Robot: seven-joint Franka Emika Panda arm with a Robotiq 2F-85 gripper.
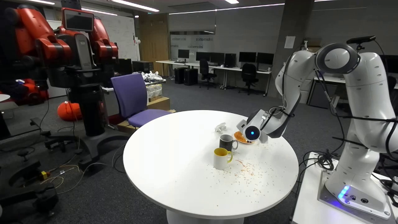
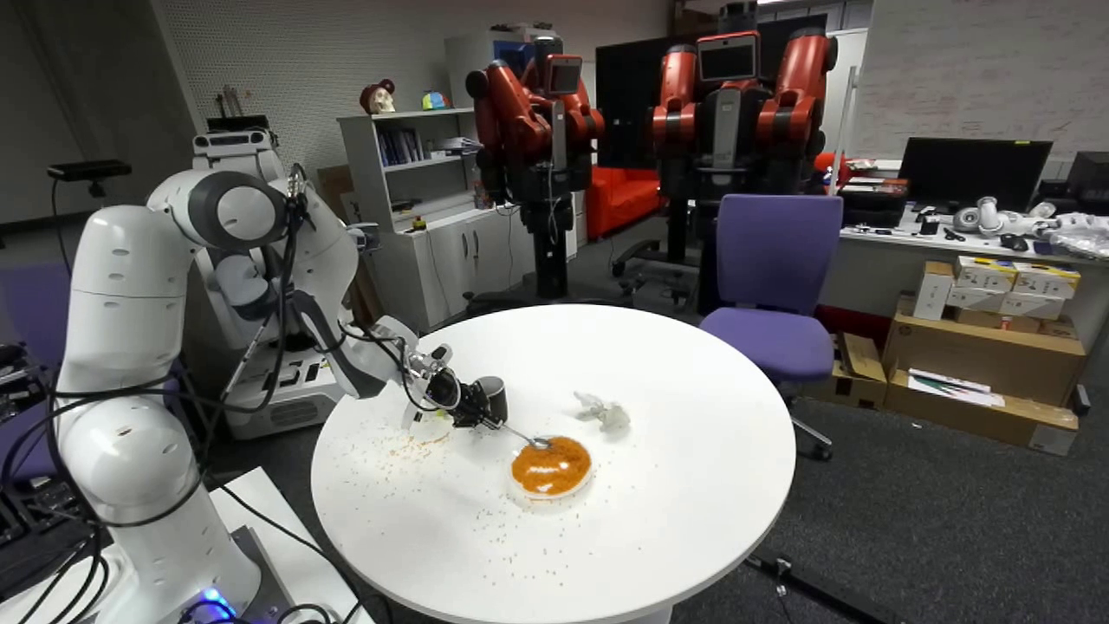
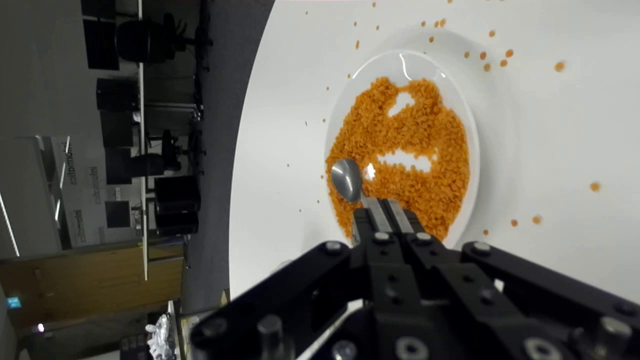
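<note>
In an exterior view I have a yellow-lined white mug [image 1: 220, 161] upright on the round table [image 1: 168, 161], with a grey mug [image 1: 226, 143] just behind it. Crumpled pale plastic [image 1: 221, 127] lies nearer the far edge. Past that edge, toward its left, I can see a purple chair [image 1: 133, 99]; well beyond, a long desk [image 1: 236, 69] carries monitors [image 1: 247, 57], with a wooden door [image 1: 154, 40] at its left end. In an exterior view two red robots [image 2: 736, 117] stand past the far edge. Off the far left edge I get a shelf unit [image 2: 429, 192] topped by a red-hatted skull [image 2: 381, 101], and cardboard boxes [image 2: 988, 351] are stacked past the right edge.
</note>
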